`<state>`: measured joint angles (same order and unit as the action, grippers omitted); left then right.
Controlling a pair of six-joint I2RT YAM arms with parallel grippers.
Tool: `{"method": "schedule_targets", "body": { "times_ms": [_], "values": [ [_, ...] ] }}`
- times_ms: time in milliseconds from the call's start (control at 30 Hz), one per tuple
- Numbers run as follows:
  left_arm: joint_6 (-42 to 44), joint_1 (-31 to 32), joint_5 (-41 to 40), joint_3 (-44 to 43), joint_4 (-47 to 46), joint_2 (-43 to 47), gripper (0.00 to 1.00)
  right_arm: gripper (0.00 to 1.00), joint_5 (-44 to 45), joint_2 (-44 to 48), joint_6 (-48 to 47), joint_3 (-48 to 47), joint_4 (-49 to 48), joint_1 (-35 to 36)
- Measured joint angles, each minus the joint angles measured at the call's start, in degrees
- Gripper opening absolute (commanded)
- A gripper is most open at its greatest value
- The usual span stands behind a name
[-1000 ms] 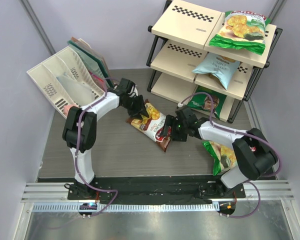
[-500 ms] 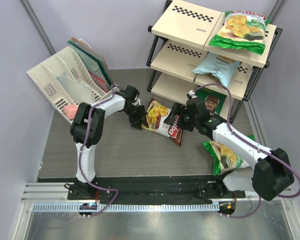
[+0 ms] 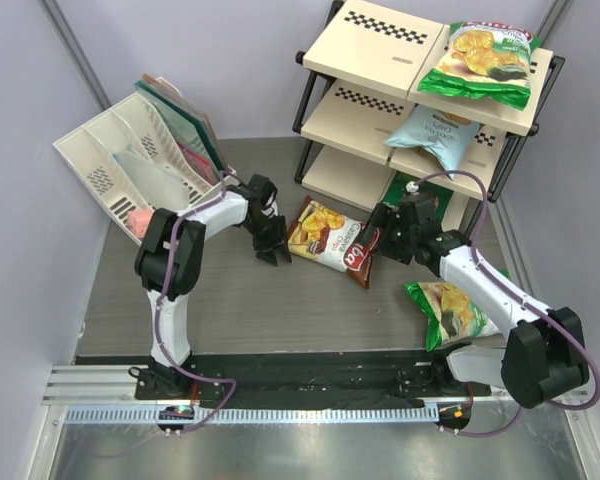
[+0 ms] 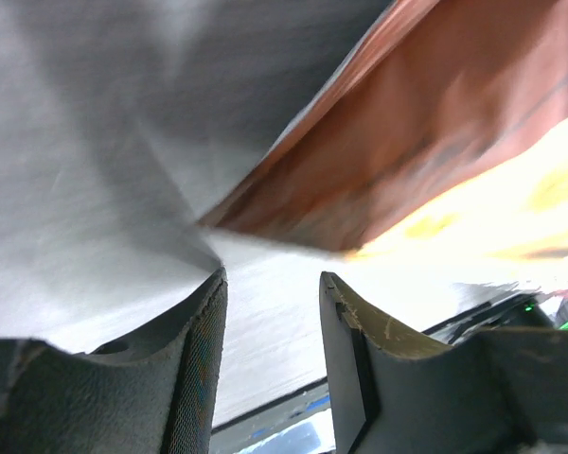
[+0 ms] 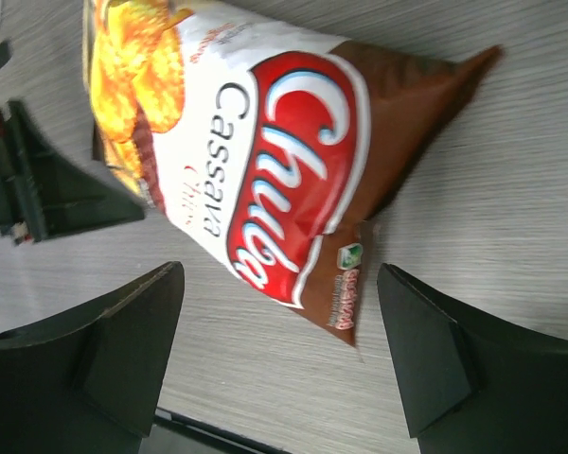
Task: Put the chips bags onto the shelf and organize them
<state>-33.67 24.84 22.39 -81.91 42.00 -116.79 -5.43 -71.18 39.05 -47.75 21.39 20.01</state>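
— On the table (image 3: pixel 230 300), where's the brown chips bag (image 3: pixel 330 243)?
— Flat at centre, shelf (image 3: pixel 380 45) at one o'clock. Left jaws at its nine o'clock, half apart, holding nothing. Right jaws at its three o'clock, spread wide, empty, the bag's end just before them.

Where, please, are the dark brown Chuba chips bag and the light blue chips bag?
dark brown Chuba chips bag (image 3: pixel 328 243): top view, its middle.
light blue chips bag (image 3: pixel 432 134): top view, its upper right.

Grey table (image 3: pixel 230 300), brown bag (image 3: pixel 330 240), green bag (image 3: pixel 445 312), shelf (image 3: pixel 365 45)
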Motion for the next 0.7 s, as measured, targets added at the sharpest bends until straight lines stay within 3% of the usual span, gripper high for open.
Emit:
{"method": "schedule_targets", "body": {
  "times_ms": [367,700],
  "values": [
    [0.2,0.0,-1.9,2.8,1.4,3.4,0.43,0.89,1.0,-3.3,-5.3,0.0,3.5,-2.5],
    [1.0,-0.3,-1.8,2.6,2.3,3.9,0.4,0.89,-2.6,-7.9,-5.7,1.2,-2.4,-2.9]
  ]
}}
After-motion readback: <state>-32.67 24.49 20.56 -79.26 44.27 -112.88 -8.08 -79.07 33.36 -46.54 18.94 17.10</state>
